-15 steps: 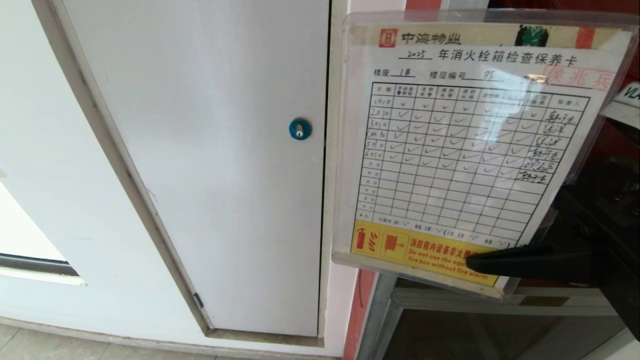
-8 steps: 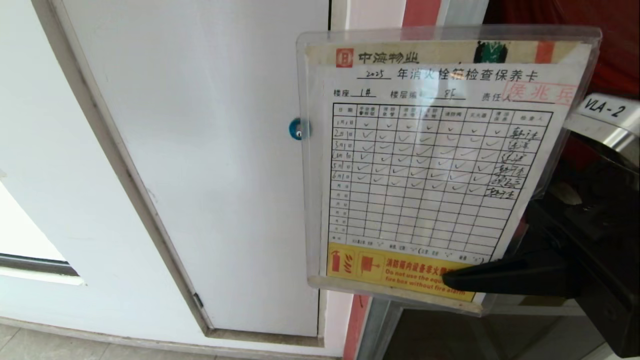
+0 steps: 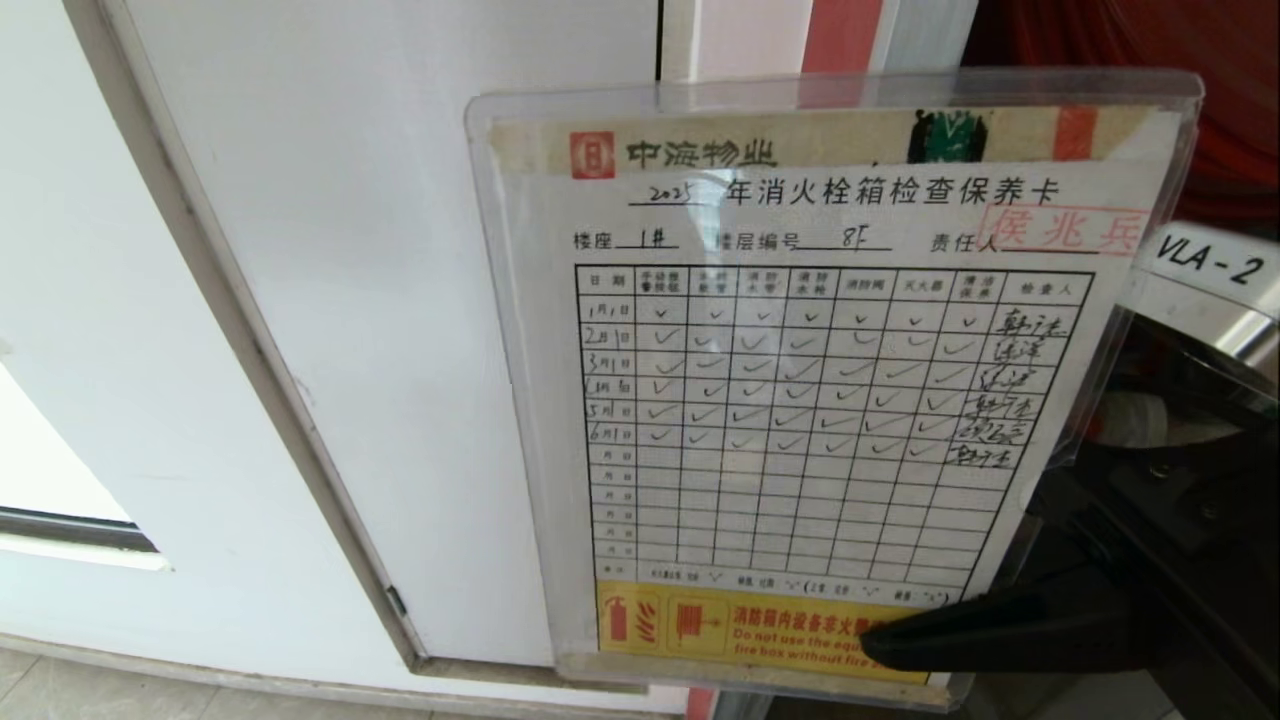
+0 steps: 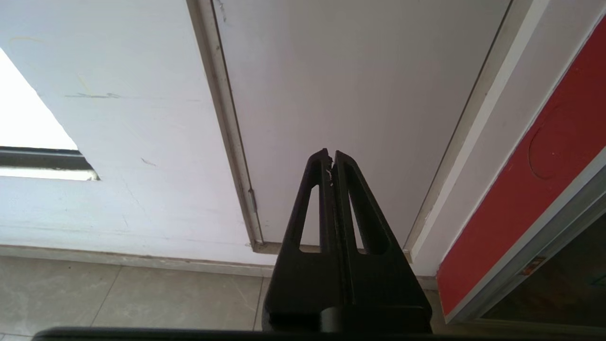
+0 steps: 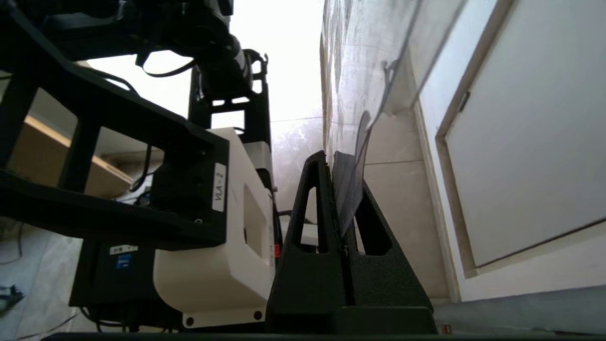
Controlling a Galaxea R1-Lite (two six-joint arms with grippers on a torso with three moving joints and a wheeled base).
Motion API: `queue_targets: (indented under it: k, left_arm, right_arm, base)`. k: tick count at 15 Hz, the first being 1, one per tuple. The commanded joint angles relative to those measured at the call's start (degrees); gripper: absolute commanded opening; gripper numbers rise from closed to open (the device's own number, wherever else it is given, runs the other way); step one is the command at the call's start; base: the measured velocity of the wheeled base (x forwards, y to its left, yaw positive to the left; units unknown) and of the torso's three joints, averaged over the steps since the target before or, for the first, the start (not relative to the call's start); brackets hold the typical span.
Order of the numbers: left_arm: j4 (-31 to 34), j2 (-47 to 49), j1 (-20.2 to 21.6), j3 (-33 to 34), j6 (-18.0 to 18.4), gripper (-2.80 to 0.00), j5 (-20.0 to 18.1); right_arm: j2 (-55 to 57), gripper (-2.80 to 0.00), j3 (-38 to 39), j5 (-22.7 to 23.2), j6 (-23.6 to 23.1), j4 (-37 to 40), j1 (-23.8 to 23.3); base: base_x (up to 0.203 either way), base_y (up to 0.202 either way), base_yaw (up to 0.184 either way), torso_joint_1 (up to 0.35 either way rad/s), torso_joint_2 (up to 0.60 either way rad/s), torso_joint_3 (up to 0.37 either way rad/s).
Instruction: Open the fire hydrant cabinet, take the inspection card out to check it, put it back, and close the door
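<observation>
A: What changed since a second ago?

B: The inspection card (image 3: 810, 400) has swung left and now covers the blue lock on the white panel (image 3: 380, 250). The right gripper (image 3: 880, 640) holds it, jaws clamped on its lower right corner.

A: Edges, room?

B: The card's bottom edge overlaps the panel's lower frame. Bare wall lies left. The left gripper (image 4: 331, 156) hangs low before the panel, jaws together, empty.
</observation>
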Motion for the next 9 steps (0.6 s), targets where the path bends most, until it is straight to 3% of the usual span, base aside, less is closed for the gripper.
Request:
queue_targets:
  k: [1, 9]
  left_arm:
    - [0.0, 0.0, 0.0, 0.0, 0.0, -2.8, 0.0]
    - [0.0, 0.0, 0.0, 0.0, 0.0, -2.8, 0.0]
  right_arm:
    - [-0.4, -2.8, 0.0, 0.2, 0.0, 0.4, 1.7]
    - [-0.1, -2.8, 0.4, -0.3, 2.2, 0.5, 7.7]
  base:
    - [0.0, 0.0, 0.0, 0.0, 0.0, 0.0]
    - [0.0, 0.0, 0.0, 0.0, 0.0, 0.0]
